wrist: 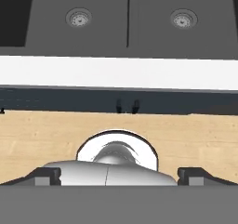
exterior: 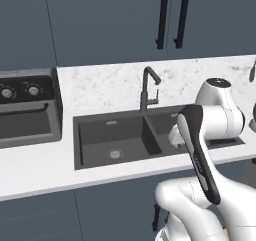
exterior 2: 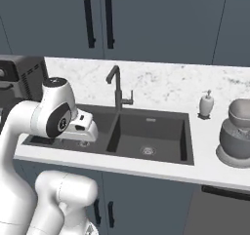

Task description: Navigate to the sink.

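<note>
The dark-grey double-basin sink (exterior: 97, 135) is set into the white marble counter straight ahead of me, with a centre divider and a round drain in each basin. Its tall dark gooseneck faucet (exterior: 148, 87) rises behind the divider. From the right side the sink (exterior 2: 163, 136) and faucet (exterior 2: 116, 85) sit just beyond my folded arm. The hand view looks down on both basins (wrist: 102, 35) over the counter's front edge. My gripper (wrist: 119, 176) is open, its fingertips (wrist: 44, 175) far apart with nothing between them, and it hangs over the floor in front of the counter.
A dark boxy appliance with round knobs (exterior: 25, 110) stands on the counter left of the sink. Right of it are a soap dispenser (exterior 2: 206, 104) and a grey stand mixer (exterior 2: 234, 131). Dark upper cabinets with black handles (exterior: 162, 17) hang behind. Wood floor (wrist: 46, 135) lies below.
</note>
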